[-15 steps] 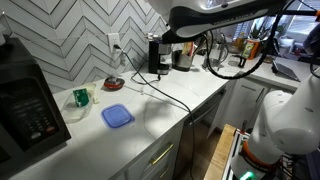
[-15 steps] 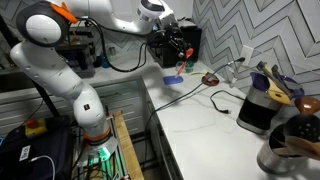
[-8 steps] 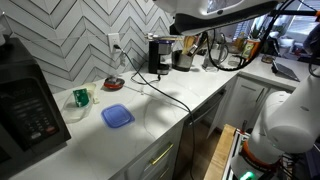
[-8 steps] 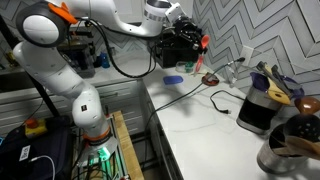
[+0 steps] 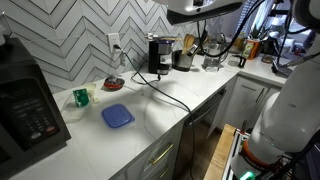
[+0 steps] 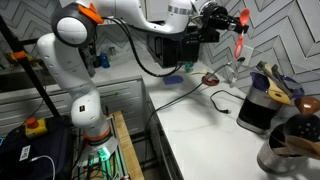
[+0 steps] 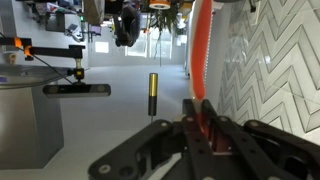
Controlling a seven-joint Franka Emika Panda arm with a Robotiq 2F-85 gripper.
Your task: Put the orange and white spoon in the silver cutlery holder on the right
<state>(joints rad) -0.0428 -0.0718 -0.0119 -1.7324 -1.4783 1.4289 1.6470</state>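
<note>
Above counter (image 6: 205,135), tool (image 6: 231,18) pinching slender orange spoon (image 6: 241,24)

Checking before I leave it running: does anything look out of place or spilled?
Nothing looks spilled or broken. A black cable trails loose across the counter, and a blue lid lies on it without a container. The gripper holds the orange and white spoon up in the air.

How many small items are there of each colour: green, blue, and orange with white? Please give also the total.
Green: 1, the cup on the counter
Blue: 1, the flat lid on the counter
Orange and white: 1, the spoon, held in the tool
Total: 3
</note>
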